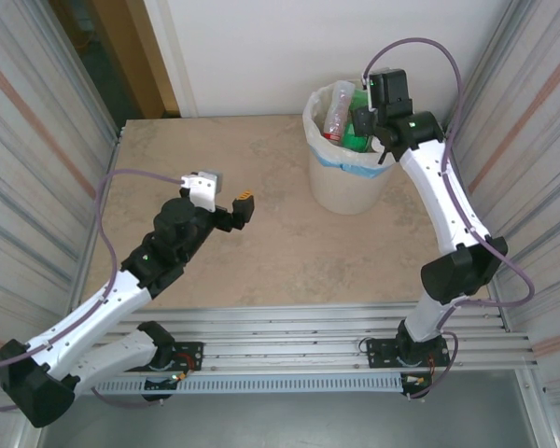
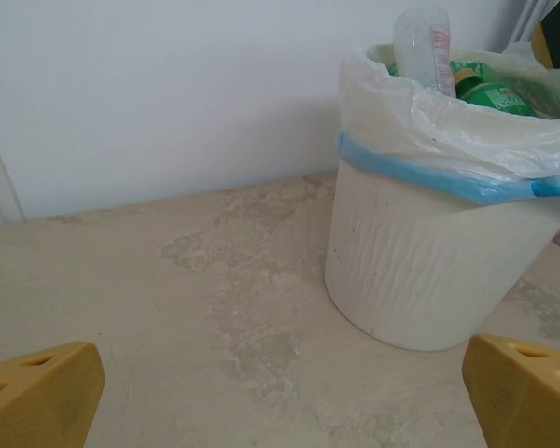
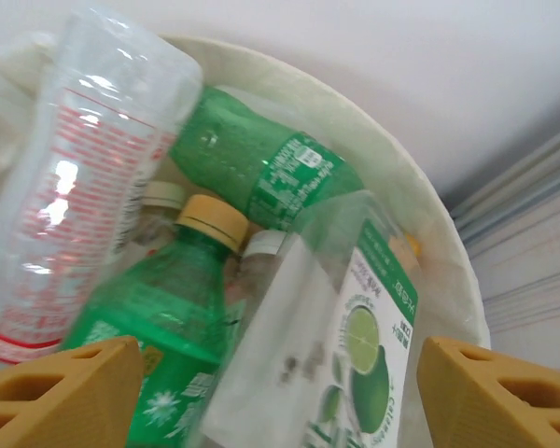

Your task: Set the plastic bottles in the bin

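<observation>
One table (image 1: 261,252), bin (image 1: 341,191) standing at its far right. Several bottles (image 3: 261,168), green and clear, lie piled inside it. Your right claw (image 3: 275,373) hangs over them, jaws wide, gripping nothing; a clear lime-label bottle (image 3: 355,327) sits between them. Your left claw (image 2: 280,392) gapes empty over the tabletop.

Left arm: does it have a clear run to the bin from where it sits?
Probably yes. The left gripper is open and points toward the bin across bare table, with nothing lying between them. The right gripper hangs over the bin's mouth, so the two could crowd each other there.
</observation>
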You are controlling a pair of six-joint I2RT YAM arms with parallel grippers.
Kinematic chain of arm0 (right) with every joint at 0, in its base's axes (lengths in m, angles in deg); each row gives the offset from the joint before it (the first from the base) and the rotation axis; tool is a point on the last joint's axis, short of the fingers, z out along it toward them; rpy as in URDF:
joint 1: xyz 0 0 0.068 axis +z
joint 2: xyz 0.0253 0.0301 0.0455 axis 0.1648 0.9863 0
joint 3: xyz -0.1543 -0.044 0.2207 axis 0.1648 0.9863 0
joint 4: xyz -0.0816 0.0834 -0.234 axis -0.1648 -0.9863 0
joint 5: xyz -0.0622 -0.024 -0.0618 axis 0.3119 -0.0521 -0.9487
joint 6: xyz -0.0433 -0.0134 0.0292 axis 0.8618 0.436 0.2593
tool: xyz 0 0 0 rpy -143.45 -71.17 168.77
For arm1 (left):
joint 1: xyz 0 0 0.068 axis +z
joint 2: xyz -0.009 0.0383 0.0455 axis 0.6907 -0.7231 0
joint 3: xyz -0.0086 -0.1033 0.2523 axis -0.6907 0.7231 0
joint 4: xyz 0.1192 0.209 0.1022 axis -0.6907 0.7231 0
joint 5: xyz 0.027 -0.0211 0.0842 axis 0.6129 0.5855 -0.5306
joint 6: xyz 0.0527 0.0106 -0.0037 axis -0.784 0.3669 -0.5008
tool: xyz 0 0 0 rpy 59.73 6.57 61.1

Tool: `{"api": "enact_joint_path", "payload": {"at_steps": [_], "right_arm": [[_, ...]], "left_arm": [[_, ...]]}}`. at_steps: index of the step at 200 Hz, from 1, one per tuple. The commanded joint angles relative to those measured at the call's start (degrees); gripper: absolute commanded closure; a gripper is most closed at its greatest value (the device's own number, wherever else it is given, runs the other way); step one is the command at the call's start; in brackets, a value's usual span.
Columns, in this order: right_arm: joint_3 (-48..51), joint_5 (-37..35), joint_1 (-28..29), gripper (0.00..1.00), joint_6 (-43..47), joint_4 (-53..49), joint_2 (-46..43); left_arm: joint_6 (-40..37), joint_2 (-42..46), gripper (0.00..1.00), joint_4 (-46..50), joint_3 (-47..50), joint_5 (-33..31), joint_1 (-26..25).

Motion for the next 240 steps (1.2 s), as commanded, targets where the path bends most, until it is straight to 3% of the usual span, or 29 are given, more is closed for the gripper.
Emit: {"api": "enact_joint_path", "payload": {"at_steps": [1,66,121,164,206,224,240], "right_arm": [[-1.27,7.09,-0.41,0.25,-3.67,-1.35,-3.88],[0.28,6.79,-2.63,0.42,-11.39,-2.37,-4.73],[9.38,13.51,-6.86,0.64,-17.64,-1.13,-6.28],[14.55,15.85,-7.61,0.65,-20.48,2.41,-6.32],[12.59,17.02,-7.85,0.63,-20.98,3.04,-6.26],[9.94,16.92,-8.13,0.60,-20.76,2.39,-6.29],[7.52,16.50,-8.30,0.51,-20.24,1.70,-6.61]], "left_arm": [[1.21,-0.18,0.01,-1.03,0.16,0.66,0.55],[1.06,0.06,0.01,-0.59,-0.01,0.41,0.64],[1.06,-0.13,0.01,-0.62,-0.07,0.41,0.80],[1.07,-0.56,0.01,-0.56,-0.53,0.82,0.81],[1.00,0.04,0.01,-0.09,-0.45,0.72,0.77],[1.16,0.51,0.01,-0.24,-0.19,0.71,0.81],[1.24,0.69,0.01,-0.12,-0.12,0.73,0.80]]}}
